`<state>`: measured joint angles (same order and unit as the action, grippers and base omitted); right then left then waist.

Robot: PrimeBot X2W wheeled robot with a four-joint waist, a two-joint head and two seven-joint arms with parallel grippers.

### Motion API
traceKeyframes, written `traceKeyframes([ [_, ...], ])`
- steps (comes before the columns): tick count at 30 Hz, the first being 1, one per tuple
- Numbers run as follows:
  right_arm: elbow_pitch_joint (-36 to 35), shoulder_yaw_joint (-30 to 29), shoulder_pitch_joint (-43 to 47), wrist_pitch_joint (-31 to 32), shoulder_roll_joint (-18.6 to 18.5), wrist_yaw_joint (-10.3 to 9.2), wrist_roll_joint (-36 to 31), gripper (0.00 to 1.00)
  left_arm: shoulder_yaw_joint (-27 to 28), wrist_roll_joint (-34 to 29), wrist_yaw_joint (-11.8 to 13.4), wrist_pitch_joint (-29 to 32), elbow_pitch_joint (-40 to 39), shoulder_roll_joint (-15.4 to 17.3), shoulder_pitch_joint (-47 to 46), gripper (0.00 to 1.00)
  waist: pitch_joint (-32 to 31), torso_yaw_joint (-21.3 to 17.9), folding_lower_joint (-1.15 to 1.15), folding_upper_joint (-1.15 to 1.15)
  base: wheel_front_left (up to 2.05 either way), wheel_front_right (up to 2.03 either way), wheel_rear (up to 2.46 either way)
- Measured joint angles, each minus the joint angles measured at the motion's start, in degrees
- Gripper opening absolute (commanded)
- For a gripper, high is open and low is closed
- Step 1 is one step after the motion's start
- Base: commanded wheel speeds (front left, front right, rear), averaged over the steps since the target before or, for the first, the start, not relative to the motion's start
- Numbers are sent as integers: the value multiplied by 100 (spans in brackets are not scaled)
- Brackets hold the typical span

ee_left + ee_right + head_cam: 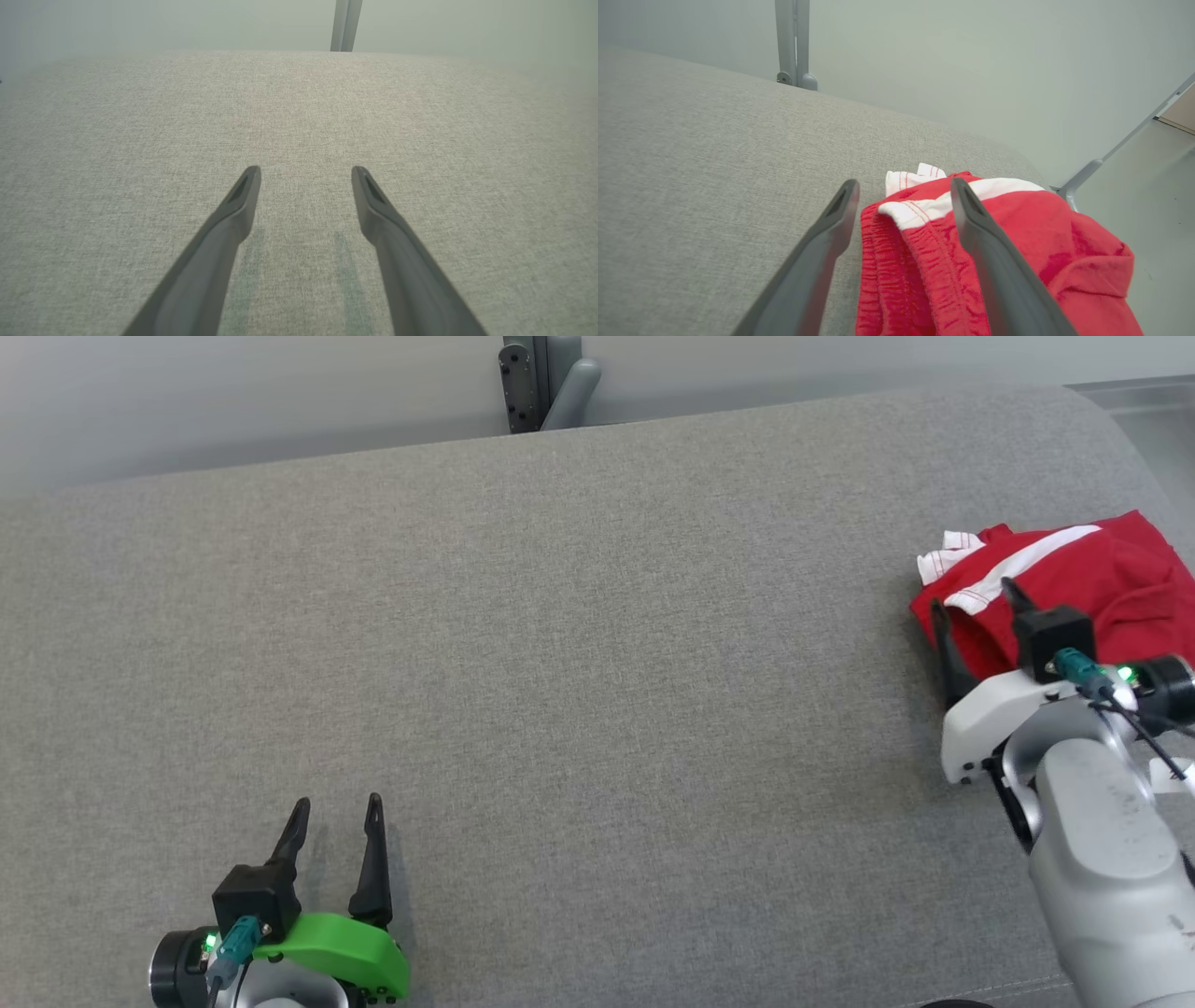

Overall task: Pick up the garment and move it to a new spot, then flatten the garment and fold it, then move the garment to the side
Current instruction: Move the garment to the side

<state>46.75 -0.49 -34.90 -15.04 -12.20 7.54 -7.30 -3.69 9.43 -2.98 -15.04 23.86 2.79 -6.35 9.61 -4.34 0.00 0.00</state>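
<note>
Bunched red garment (1120,581) on woven surface (560,663)

The tabletop (560,663) is covered in grey woven cloth and rounds off at its far corner. On it lies one garment (1120,579), red with white bands, bunched in a folded heap near that corner. Its gathered hem runs between the right fingers (822,242); one finger is over red cloth, the other over grey weave just beside it. Beneath the left fingers (224,233) is plain weave with their faint shadows.
</note>
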Motion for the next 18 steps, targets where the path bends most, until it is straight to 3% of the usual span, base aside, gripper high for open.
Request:
traceKeyframes([
  [6,-603,276,561,-1,468,0,483,100,25,52,7,0,-10,0,72,100,-187,33,0,0,0,0,0],
  [18,-1050,492,1668,-1,868,-1,913,100,168,58,55,0,55,0,281,100,-578,167,0,0,0,0,0],
])
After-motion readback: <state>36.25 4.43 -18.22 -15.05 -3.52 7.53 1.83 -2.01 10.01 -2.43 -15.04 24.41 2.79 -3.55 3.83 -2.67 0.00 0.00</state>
